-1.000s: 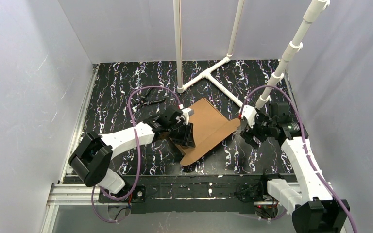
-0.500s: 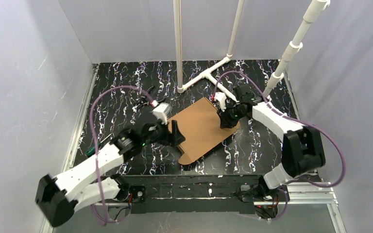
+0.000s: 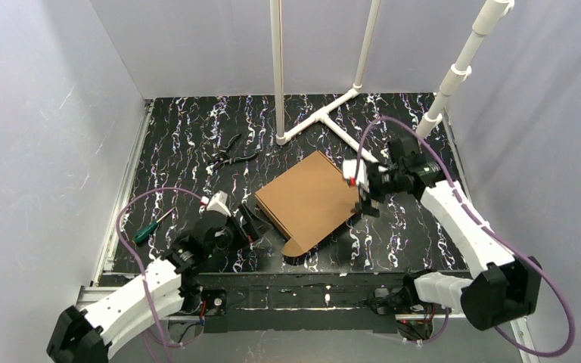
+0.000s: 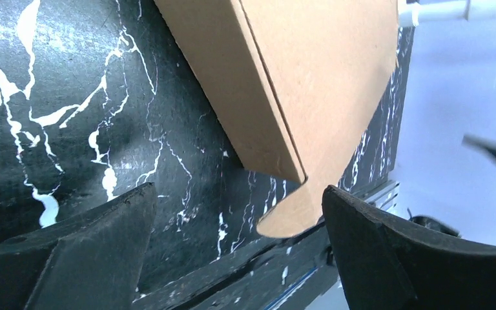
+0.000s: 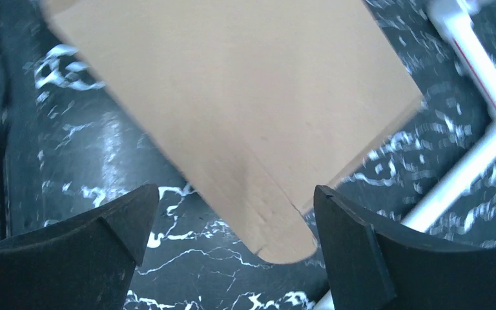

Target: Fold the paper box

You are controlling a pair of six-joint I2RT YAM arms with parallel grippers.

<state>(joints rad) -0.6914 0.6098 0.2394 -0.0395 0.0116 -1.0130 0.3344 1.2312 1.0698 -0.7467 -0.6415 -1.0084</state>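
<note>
My left end effector (image 3: 251, 224) sits just left of the shallow brown cardboard box (image 3: 306, 200), my right end effector (image 3: 365, 200) just right of it. Both are wide open.

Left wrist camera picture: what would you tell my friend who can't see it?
A flat brown paper box lies on a black table with white streaks, a rounded tab sticking out at its near corner. The left tool has its two black fingers spread wide below the box, not touching it.

The paper box (image 3: 306, 200) is plain brown; the table (image 3: 181, 144) under it, black with white streaks; pipes (image 3: 278, 76) behind it, white.
</note>
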